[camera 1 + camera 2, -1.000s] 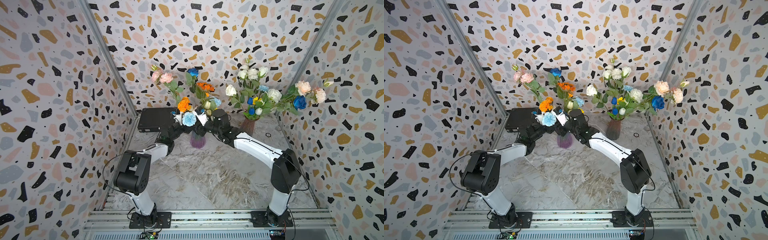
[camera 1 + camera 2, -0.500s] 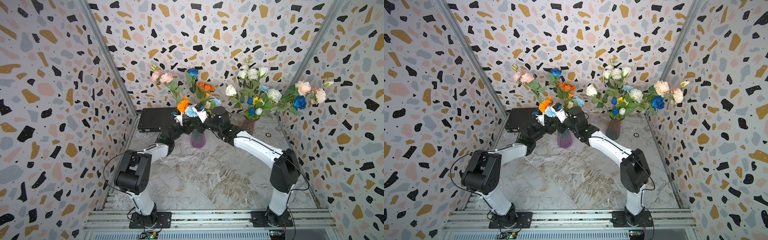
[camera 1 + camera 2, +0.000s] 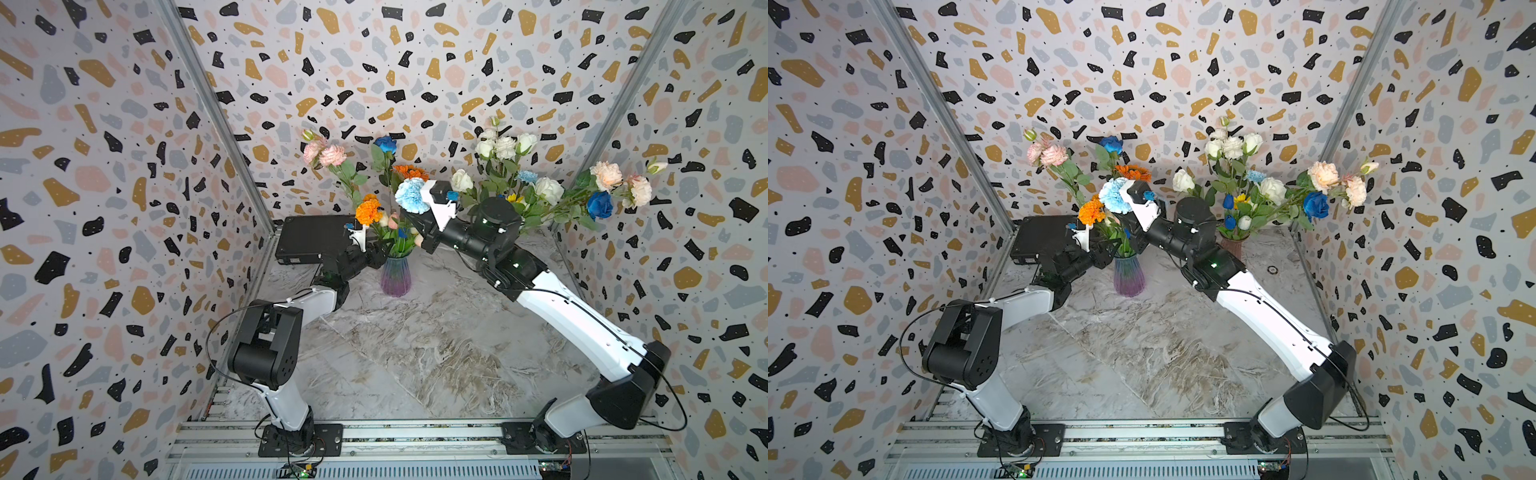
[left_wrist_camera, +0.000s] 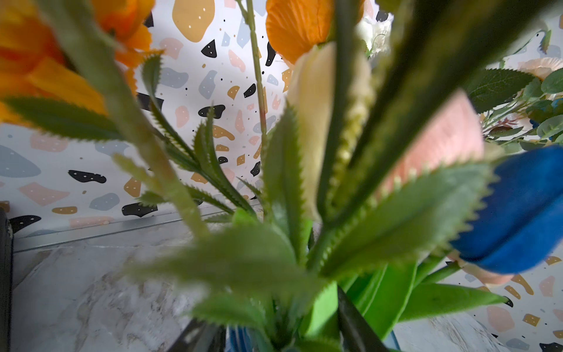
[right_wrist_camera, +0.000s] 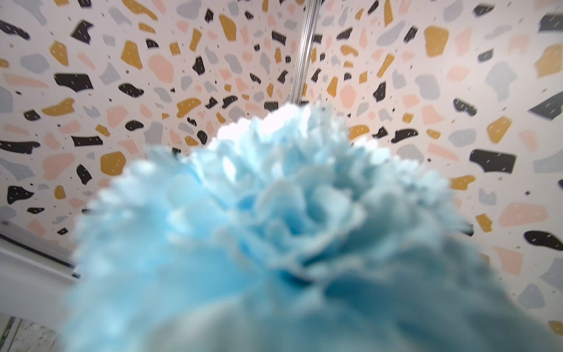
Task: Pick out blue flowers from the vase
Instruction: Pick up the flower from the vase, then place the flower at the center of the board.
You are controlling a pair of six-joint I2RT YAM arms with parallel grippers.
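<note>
Right fingers (image 3: 409, 219) grip blue carnation (image 3: 410, 195) above flower-filled purple vase (image 3: 395, 278).

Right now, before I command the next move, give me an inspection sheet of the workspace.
Surface: marble-patterned tabletop, no spills seen.
Job's things: pale blue carnation held up over the purple ribbed vase; deep blue rose and blue tulip bud in that bouquet.
Clutter: black box at rear left; second vase with white roses and the other deep blue rose.
Grippers: right gripper jaws shut on the carnation; left gripper jaws apart either side of the vase's mouth, contact unclear.
Cables: black cable loops hang off both arms, clear of the flowers.
Surroundings: terrazzo-patterned walls on three sides.
</note>
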